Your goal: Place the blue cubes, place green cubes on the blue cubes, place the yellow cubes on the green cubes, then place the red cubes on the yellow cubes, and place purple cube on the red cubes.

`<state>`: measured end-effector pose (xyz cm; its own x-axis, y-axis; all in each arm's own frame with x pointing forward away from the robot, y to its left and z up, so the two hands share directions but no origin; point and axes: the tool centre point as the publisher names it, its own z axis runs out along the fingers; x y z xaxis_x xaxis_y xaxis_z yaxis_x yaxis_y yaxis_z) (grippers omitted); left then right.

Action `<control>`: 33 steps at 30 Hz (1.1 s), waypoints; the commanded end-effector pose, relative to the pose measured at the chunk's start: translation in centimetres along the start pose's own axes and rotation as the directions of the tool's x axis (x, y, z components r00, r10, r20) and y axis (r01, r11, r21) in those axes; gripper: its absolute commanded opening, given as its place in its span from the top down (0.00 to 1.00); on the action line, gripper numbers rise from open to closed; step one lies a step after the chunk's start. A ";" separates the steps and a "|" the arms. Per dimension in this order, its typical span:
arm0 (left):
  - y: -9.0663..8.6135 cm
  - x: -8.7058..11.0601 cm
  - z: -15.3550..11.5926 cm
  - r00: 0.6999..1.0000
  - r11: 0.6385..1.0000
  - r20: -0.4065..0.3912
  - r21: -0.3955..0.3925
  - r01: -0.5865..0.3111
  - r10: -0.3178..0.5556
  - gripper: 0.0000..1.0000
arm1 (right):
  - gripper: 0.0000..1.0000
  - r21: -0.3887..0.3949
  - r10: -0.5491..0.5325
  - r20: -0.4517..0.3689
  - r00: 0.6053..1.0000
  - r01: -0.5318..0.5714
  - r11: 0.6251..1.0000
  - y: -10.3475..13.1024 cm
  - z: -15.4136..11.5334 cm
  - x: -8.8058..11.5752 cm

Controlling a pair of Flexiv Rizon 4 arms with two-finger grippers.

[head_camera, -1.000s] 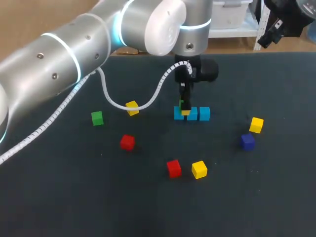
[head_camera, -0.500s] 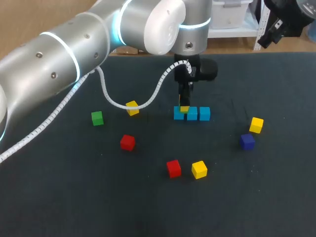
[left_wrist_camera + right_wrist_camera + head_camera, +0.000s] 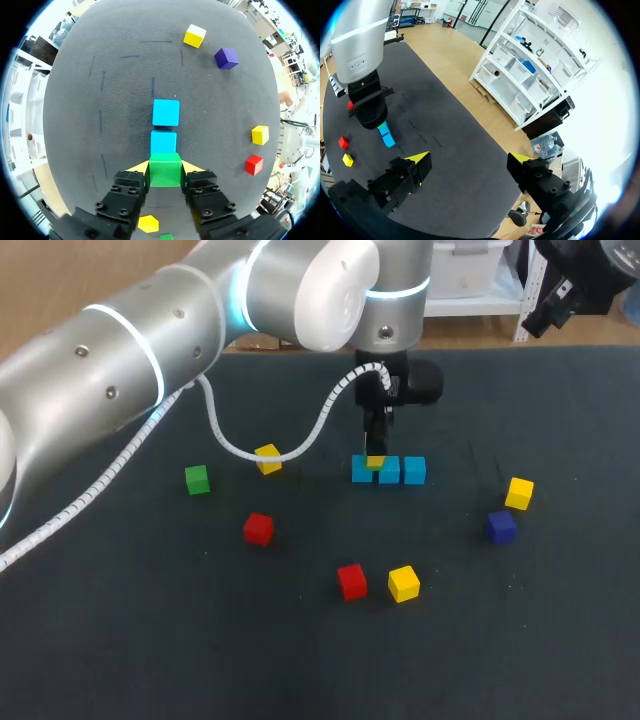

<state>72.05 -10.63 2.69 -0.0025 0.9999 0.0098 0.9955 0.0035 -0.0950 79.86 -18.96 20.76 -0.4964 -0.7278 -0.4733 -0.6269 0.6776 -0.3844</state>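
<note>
- Head view: the table (image 3: 150, 640) has a dark grey, matt surface.
- The left arm (image 3: 150, 330) comes in from the left corner and reaches to the middle, with a white coiled cable (image 3: 318, 425) looping off it.
- The left gripper (image 3: 375, 455) points straight down over the left end of a row of three blue cubes (image 3: 389, 470), which stand side by side with narrow gaps between them. What it holds is too small to tell here.
- Loose cubes lie well apart on the surface. A spare green cube (image 3: 197, 479) and a yellow cube (image 3: 267, 458) are to the left, with a red cube (image 3: 258, 528) nearer the front.
- A second red cube (image 3: 351, 580) sits just beside a second yellow cube (image 3: 403, 583).
- To the right, a third yellow cube (image 3: 519, 493) lies near the purple cube (image 3: 501, 526).
- The right arm (image 3: 575, 280) is at the far right corner.
- Left wrist view: the left gripper (image 3: 165, 167) has both yellow-tipped fingers (image 3: 141, 167) clamped on a held green cube (image 3: 165, 176), one on each side.
- Two blue cubes (image 3: 163, 142) lie in line straight ahead of it, the nearer one just beyond the held green cube. What lies under that cube is hidden.
- The grey surface (image 3: 100, 90) has a felt-like look, with faint short dark marks on it.
- The purple cube (image 3: 227, 58) and a yellow cube (image 3: 194, 35) lie far ahead. Another yellow cube (image 3: 260, 135) and a red cube (image 3: 254, 165) lie off to one side.
- Right wrist view: the right gripper (image 3: 469, 159) hangs high, near the table's edge. Its fingers (image 3: 420, 159) are spread wide apart with nothing between them.
- Ahead of it, the left arm (image 3: 362, 75) stands over the blue cubes (image 3: 386, 136) on the dark surface (image 3: 435, 125).
</note>
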 end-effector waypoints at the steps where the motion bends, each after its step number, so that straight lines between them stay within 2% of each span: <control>1: 0.2 -0.1 0.1 1.000 1.000 -0.003 0.003 0.000 0.000 0.65 | 0.00 0.008 0.002 0.003 1.000 -0.002 1.000 0.2 0.0 0.1; 7: 0.3 -0.1 0.3 1.000 1.000 -0.001 0.007 0.002 -0.002 0.64 | 0.00 0.008 0.002 0.003 1.000 -0.002 1.000 0.2 0.0 0.1; 8: 0.3 0.0 0.3 1.000 1.000 -0.001 0.008 0.001 -0.001 0.59 | 0.00 0.008 0.002 0.003 1.000 -0.002 1.000 0.2 0.0 0.1; 10: 0.3 0.0 0.3 1.000 1.000 0.001 0.007 -0.001 0.001 0.56 | 0.00 0.008 0.002 0.003 1.000 -0.002 1.000 0.2 0.0 0.1; 11: 0.3 0.0 0.4 1.000 1.000 0.001 0.007 -0.002 0.002 0.53 | 0.00 0.008 0.002 0.003 1.000 -0.002 1.000 0.2 0.0 0.1; 14: 0.3 0.0 0.4 1.000 1.000 0.004 0.007 -0.003 0.003 0.31 | 0.00 0.008 0.002 0.003 1.000 -0.002 1.000 0.2 0.0 0.1; 19: 0.2 0.1 0.4 1.000 1.000 0.009 0.005 -0.004 0.004 0.24 | 0.00 0.008 0.002 0.003 1.000 -0.002 1.000 0.2 0.0 0.1; 21: 0.2 0.1 0.3 1.000 1.000 0.011 0.004 -0.005 0.005 0.11 | 0.00 0.008 0.002 0.003 1.000 -0.002 1.000 0.2 0.0 0.1; 22: 0.2 0.1 0.3 1.000 1.000 0.012 0.003 -0.005 0.005 0.09 | 0.00 0.008 0.002 0.003 1.000 -0.002 1.000 0.2 0.0 0.1; 25: 0.1 0.1 0.2 1.000 1.000 0.013 0.002 -0.003 0.003 0.14 | 0.00 0.008 0.002 0.003 1.000 -0.002 1.000 0.2 0.0 0.1; 26: 0.1 0.2 0.2 1.000 1.000 0.015 0.003 -0.002 0.002 0.12 | 0.00 0.008 0.002 0.003 1.000 -0.002 1.000 0.2 0.0 0.1; 27: -0.1 0.2 0.0 1.000 1.000 0.020 0.004 0.001 -0.001 0.02 | 0.00 0.008 0.002 0.003 1.000 -0.002 1.000 0.2 0.0 0.1; 28: -0.2 0.2 -0.3 1.000 1.000 0.028 -0.003 0.003 -0.003 0.00 | 0.00 0.008 0.002 0.003 1.000 -0.002 1.000 0.2 0.0 0.1; 33: -1.1 0.4 -2.0 0.997 0.999 0.071 -0.032 0.015 -0.013 0.00 | 0.00 0.008 0.002 0.003 1.000 -0.002 1.000 0.2 0.0 0.1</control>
<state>72.40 -11.29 3.90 -0.0189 0.9990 -0.0401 0.9956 0.0151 -0.0921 79.86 -18.96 20.77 -0.4964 -0.7277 -0.4733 -0.6269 0.6777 -0.3844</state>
